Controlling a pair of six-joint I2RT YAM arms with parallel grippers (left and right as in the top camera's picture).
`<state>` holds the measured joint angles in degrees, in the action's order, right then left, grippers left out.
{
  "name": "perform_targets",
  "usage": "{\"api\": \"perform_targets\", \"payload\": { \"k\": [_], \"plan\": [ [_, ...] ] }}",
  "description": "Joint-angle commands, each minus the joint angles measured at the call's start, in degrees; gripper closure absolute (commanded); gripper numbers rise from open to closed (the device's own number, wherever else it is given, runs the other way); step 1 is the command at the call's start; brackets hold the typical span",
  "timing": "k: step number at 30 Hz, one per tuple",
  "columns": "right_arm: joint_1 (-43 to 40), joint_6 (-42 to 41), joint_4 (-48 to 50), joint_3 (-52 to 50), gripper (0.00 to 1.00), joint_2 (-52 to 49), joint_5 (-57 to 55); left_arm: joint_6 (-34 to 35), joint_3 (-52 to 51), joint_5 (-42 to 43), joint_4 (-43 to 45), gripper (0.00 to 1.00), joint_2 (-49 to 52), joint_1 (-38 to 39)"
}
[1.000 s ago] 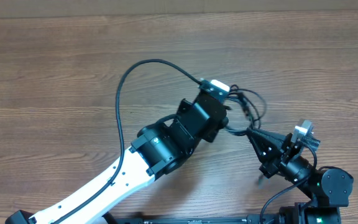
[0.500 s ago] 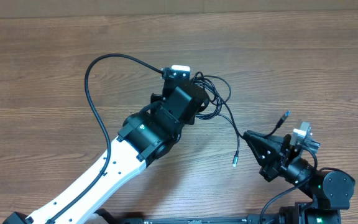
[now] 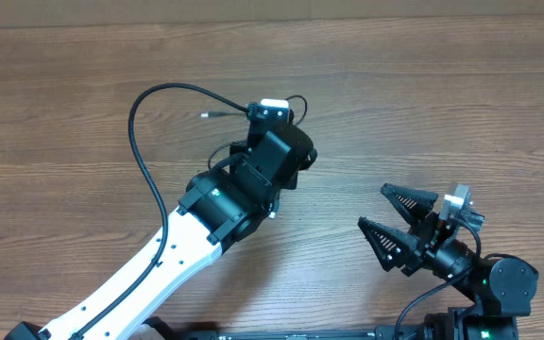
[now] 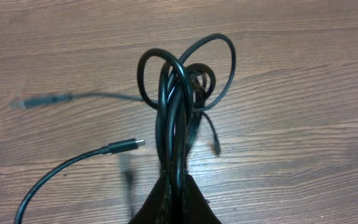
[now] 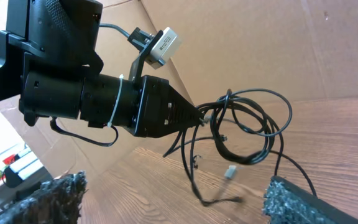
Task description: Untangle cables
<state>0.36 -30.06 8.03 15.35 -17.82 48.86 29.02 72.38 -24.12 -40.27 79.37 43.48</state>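
Having let go, the right end effector (image 3: 371,206) stood wide open and empty; the left end effector (image 4: 176,183), closed, alone held the cables (image 4: 173,124), still tangled.

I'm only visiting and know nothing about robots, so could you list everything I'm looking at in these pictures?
cables: one tangled bundle, exact number unclear, black, dangling over the table from the left fingers
table: one, brown wood, beneath everything
cardboard wall: one, brown, behind the table
left arm: one, white and black, reaching from the lower left to the middle
wrist camera: one, white, on the left arm's wrist
arm wiring: one thick loop, black, beside the left arm
left fingers: two, black, shut on the cables
right fingers: two, black, spread open and empty, at the lower right
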Motion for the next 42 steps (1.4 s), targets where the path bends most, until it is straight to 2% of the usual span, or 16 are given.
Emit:
{"api": "perform_targets", "payload": {
  "k": [1, 6, 14, 19, 25, 30, 40, 42],
  "plan": [
    [-0.11, -0.11, 0.17, 1.2, 0.04, 0.42, -0.81, -0.04, 1.09, 0.28, 0.79, 0.96, -0.72, -0.55],
    [-0.11, -0.11, -0.09, 1.2, 0.0, 0.42, -0.81, -3.91, 1.09, 7.06, 2.89, 0.96, -0.74, -0.33],
    [-0.11, 0.07, -5.2, 1.2, 0.0, 0.42, -7.23, -15.58, 1.11, 23.02, 7.17, 0.96, -0.76, -0.33],
    [-0.11, -2.21, -9.99, 1.2, 0.0, 0.42, -15.76, -18.08, 1.11, 24.37, 7.1, 0.96, -0.76, -0.33],
    [-0.11, -5.99, -14.51, 1.2, 0.0, 0.42, -23.32, -23.1, 1.11, 31.21, 7.17, 0.96, -0.76, -0.33],
    [-0.11, -5.99, -14.67, 1.2, 0.0, 0.42, -23.37, -30.34, 1.11, 36.28, 7.21, 0.96, -0.74, -0.33],
    [-0.11, -5.99, -14.84, 1.2, 0.0, 0.42, -23.34, -42.18, 1.11, 36.22, 7.56, 0.96, -0.74, -0.33],
    [-0.11, -5.99, -14.84, 1.2, 0.0, 0.42, -23.34, -42.88, 1.11, 36.2, 7.56, 0.96, -0.74, -0.33]
  ]
}}
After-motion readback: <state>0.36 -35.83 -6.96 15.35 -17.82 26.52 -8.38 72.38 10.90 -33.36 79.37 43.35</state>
